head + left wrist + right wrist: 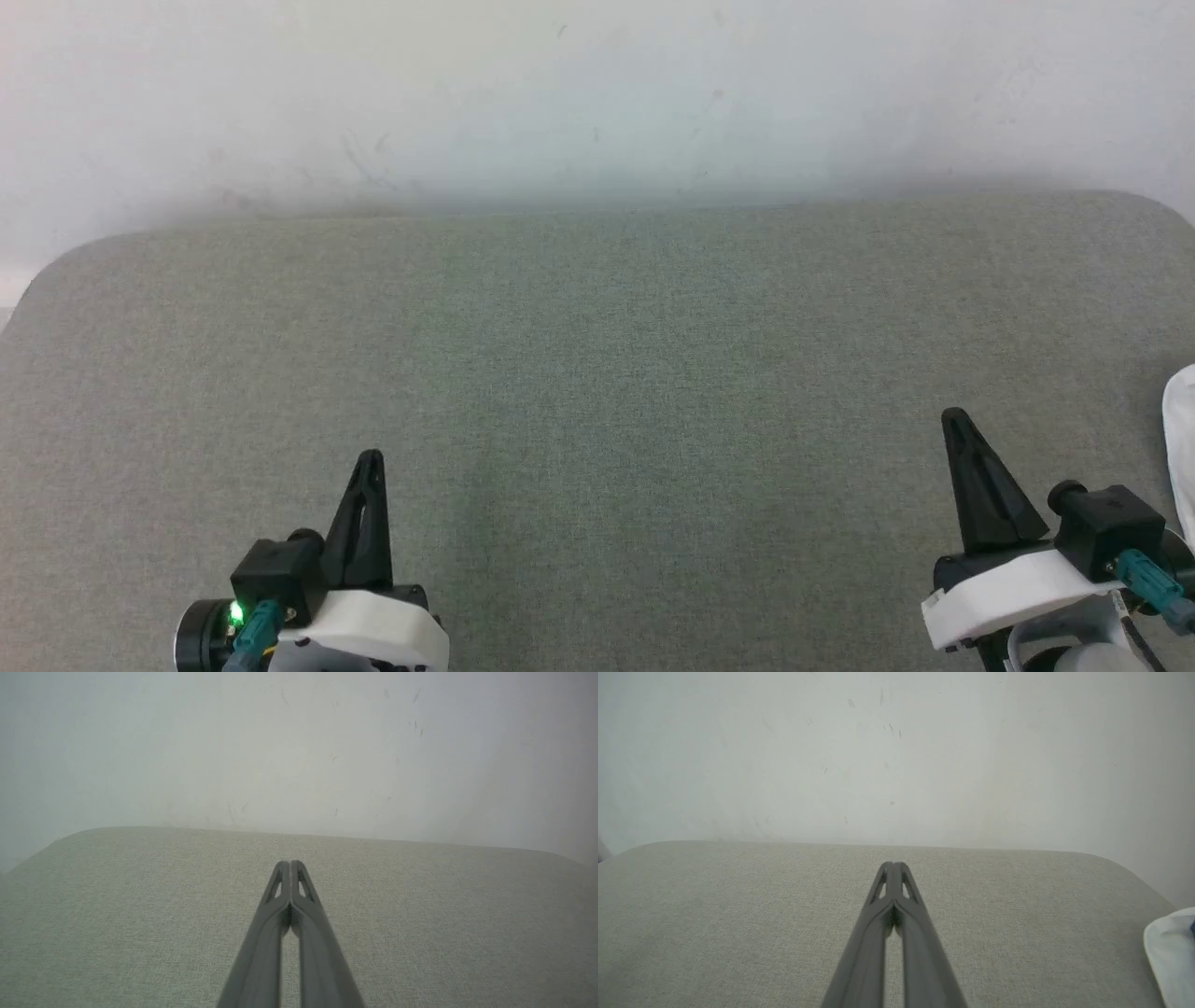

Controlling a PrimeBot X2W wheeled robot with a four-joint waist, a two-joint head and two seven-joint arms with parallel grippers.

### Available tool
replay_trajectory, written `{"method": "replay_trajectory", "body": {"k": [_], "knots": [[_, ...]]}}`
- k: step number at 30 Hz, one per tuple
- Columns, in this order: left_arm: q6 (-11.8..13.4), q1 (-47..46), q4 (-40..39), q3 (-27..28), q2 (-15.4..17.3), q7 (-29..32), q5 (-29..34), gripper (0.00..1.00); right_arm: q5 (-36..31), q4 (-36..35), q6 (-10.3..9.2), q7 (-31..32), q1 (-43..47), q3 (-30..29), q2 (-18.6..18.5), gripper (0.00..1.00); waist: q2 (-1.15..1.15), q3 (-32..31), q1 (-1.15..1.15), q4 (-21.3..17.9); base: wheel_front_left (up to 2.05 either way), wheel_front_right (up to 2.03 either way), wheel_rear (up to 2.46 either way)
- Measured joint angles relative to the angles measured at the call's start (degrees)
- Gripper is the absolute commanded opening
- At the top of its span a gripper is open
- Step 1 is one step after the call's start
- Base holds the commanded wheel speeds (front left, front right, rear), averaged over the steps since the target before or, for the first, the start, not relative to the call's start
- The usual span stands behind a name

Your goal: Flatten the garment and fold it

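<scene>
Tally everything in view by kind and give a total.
Grippers: 2, the left gripper and the right gripper, both with jaws shut and holding nothing.
Garments: 1, the garment, of which a white edge shows at the right side of the surface.
Surfaces: 1, the grey fabric surface.
Total: 4

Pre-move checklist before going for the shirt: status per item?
1. left claw empty: ok, shut on nothing.
2. right claw empty: ok, shut on nothing.
3. Claws open for a grasp: not ok, both shut.
4. garment located: ok, white edge at far right, apart from the right claw.
5. Sleeves and neckline located: cannot tell, garment mostly out of frame.
6. grey surface bare between the claws: ok.
</scene>
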Motion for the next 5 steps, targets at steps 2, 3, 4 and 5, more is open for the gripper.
{"method": "replay_trajectory", "body": {"k": [2, 3, 4, 5], "knots": [[0.00, -0.03, -0.01, 0.05, 0.00, 0.26, 0.16, 0.00, -0.24, -0.02, 0.00, 0.04, -0.01, 0.02, 0.03, 0.00, 0.00, -0.05, 0.00, 0.01, 0.00, 0.00, 0.00], [0.00, -0.05, -0.03, 0.08, 0.00, 0.27, 0.18, 0.00, -0.26, -0.04, 0.00, 0.10, -0.01, 0.02, 0.05, 0.00, 0.00, -0.07, 0.00, 0.02, 0.00, 0.00, 0.00], [-0.01, -0.09, -0.07, 0.11, 0.00, 0.45, 0.23, 0.00, -0.27, -0.07, 0.00, 0.20, -0.01, 0.02, 0.07, 0.00, 0.00, -0.10, 0.00, 0.02, 0.00, 0.00, 0.00], [-0.01, -0.12, -0.10, 0.14, 0.00, 0.68, 0.40, 0.00, -0.30, -0.08, 0.00, 0.51, -0.01, 0.01, 0.08, 0.00, 0.00, -0.12, 0.00, 0.03, 0.00, 0.00, 0.00]]}}
